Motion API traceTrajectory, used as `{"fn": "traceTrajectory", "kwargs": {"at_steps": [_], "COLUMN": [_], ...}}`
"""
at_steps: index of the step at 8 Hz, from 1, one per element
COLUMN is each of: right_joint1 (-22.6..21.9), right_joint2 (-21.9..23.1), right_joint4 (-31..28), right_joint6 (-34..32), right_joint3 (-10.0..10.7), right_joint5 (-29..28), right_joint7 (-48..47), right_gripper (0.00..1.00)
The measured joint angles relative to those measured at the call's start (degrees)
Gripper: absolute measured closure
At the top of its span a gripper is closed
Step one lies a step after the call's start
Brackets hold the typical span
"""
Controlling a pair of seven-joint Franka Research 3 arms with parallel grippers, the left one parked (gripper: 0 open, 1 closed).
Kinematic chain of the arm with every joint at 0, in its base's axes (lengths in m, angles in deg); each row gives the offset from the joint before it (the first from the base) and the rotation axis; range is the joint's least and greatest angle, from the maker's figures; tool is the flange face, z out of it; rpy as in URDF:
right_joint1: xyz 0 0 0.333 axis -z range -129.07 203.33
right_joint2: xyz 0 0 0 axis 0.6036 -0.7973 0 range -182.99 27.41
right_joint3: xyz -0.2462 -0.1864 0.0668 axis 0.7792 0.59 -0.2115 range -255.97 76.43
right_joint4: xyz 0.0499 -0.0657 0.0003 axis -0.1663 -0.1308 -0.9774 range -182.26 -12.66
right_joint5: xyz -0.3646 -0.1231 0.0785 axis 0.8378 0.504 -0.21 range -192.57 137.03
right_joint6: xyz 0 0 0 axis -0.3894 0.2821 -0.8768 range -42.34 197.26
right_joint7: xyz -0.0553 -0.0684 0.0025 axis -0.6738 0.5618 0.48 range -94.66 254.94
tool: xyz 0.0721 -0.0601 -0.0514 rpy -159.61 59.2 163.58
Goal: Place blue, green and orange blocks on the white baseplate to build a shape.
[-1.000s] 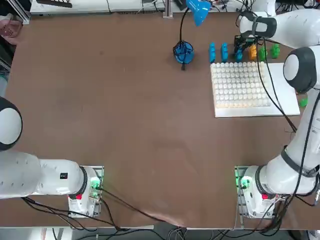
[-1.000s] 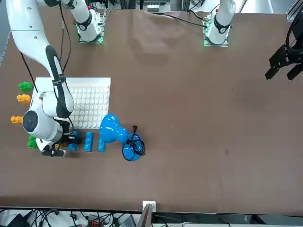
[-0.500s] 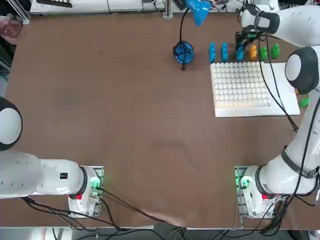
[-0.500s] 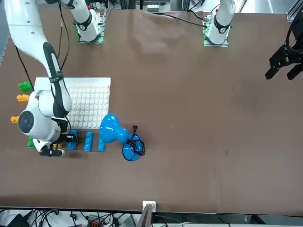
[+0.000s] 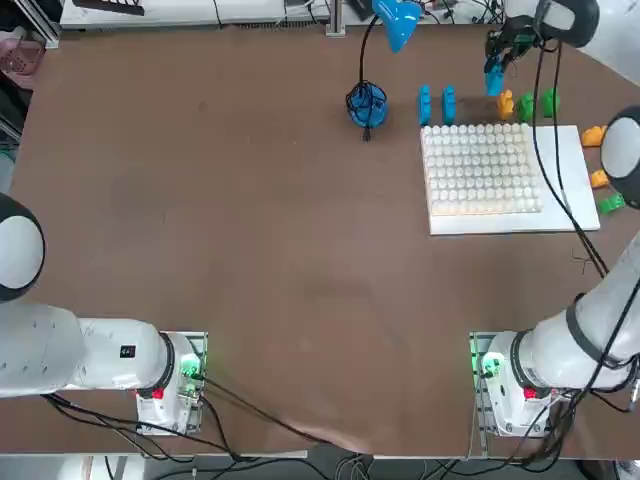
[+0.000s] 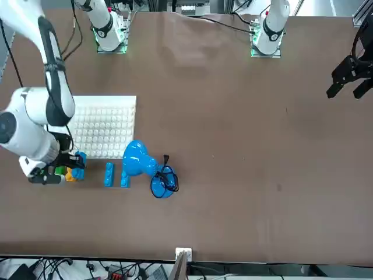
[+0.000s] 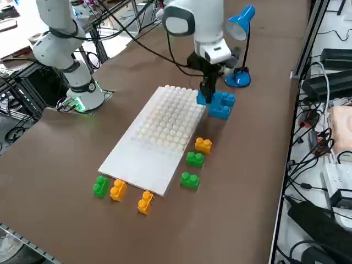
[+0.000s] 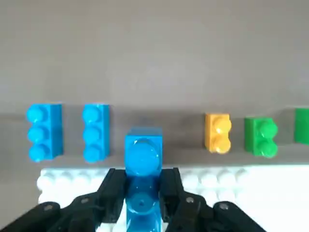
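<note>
Top view: right gripper (image 5: 494,62) at roughly 1 o'clock of the table, beyond the far edge of the white baseplate (image 5: 565,180), fingers pinching a blue block (image 5: 493,80). Two more blue blocks (image 5: 437,103) lying side by side on the table just past the baseplate's far edge, at about 11 o'clock of the plate. Orange block (image 5: 506,102) and two green blocks (image 5: 537,103) in the same row, further toward 1 o'clock of the plate. Two orange blocks (image 5: 596,156) and a green block (image 5: 610,202) at 3 o'clock of the plate, by the smooth strip. Blue desk lamp (image 5: 369,104) at 9 o'clock of the blue pair.

Front view: gripper (image 6: 70,163) low at the picture's 9 o'clock, closed on the blue block (image 6: 79,157), just off the baseplate's (image 6: 125,104) near edge. Blue pair (image 6: 116,174) on the table between gripper and lamp (image 6: 152,173).

Right side view: gripper (image 7: 205,91) pointing down, held block (image 7: 202,98) hanging clear above the tabletop at the baseplate's (image 7: 135,161) far corner. Blue pair (image 7: 222,105) beside it; orange and green blocks along the plate's long edge and past its near end.

Right wrist view: both fingers (image 8: 114,187) pressed against the sides of the held blue block (image 8: 142,166), studs facing the camera, baseplate's (image 8: 251,175) studded edge behind, blue pair, an orange (image 8: 217,133) and a green block (image 8: 260,137) in a row beyond
</note>
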Motion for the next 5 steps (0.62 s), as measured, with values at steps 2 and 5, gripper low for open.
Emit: {"fn": "traceTrajectory", "kwargs": {"at_steps": [2, 5], "right_joint1": [0.0, -0.1], "right_joint2": [8.7, 19.8], "right_joint4": [-13.3, -29.3], "right_joint6": [4.6, 8.4], "right_joint3": [-0.1, -0.1], "right_joint5": [0.0, 0.0], "right_joint7": [0.0, 0.0], "right_gripper": [0.63, 0.63]}}
